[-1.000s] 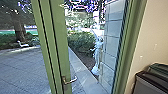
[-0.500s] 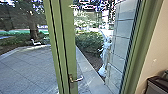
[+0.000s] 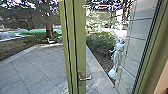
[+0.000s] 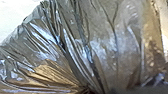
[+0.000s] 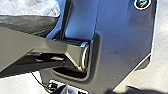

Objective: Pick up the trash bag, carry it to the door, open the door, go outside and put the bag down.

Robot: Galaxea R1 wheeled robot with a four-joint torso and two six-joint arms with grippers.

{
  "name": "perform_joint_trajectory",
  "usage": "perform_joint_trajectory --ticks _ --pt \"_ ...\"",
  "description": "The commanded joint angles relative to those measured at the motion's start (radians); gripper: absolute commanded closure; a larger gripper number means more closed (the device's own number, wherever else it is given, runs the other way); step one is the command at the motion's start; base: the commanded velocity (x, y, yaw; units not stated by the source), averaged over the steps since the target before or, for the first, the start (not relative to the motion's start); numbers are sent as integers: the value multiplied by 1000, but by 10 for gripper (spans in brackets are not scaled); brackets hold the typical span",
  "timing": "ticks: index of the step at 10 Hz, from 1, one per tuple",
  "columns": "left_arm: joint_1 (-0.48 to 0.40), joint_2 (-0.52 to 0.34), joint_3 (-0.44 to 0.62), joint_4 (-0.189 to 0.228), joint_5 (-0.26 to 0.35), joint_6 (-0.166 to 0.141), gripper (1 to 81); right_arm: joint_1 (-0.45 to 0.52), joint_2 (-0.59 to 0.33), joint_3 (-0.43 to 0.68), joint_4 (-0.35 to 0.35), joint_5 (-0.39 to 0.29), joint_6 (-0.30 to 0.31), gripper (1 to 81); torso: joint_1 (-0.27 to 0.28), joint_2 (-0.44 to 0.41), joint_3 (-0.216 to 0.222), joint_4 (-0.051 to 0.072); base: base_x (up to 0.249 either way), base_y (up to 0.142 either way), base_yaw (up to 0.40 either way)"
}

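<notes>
Frankly, you can't tell whether the left or right jaws are clenched or released. Near the left jaws, the trash bag [image 4: 112, 50] bunches into pleats, partly cut off; in the head view, the green door [image 3: 79, 37] is cropped.

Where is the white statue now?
In the head view, the statue stands outside, to the right of the door handle, between the green bush and the pale wall.

- In the right wrist view is the robot's wide dark plate [image 5: 120, 50], with one round fitting [image 5: 142, 3].
- The jointed bar [image 5: 18, 48] reaches its ringed end over this plate.
</notes>
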State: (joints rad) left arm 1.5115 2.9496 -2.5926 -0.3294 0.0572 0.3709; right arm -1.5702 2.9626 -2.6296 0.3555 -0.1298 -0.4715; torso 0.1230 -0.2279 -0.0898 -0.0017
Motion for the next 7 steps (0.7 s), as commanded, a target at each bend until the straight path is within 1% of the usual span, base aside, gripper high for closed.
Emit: perform_joint_trajectory --ticks 1,3,7 --pt "-43 -47 65 -10 49 11 811 38 -75 120 -10 -71 -9 10 0 0 0 0 0 0 319" --pt "-43 -62 89 -10 38 11 811 38 -75 117 -9 -71 -7 10 0 0 0 0 0 0 320" --pt "-44 -64 86 -5 38 10 811 38 -63 88 -7 -71 -7 10 0 0 0 0 0 0 320"
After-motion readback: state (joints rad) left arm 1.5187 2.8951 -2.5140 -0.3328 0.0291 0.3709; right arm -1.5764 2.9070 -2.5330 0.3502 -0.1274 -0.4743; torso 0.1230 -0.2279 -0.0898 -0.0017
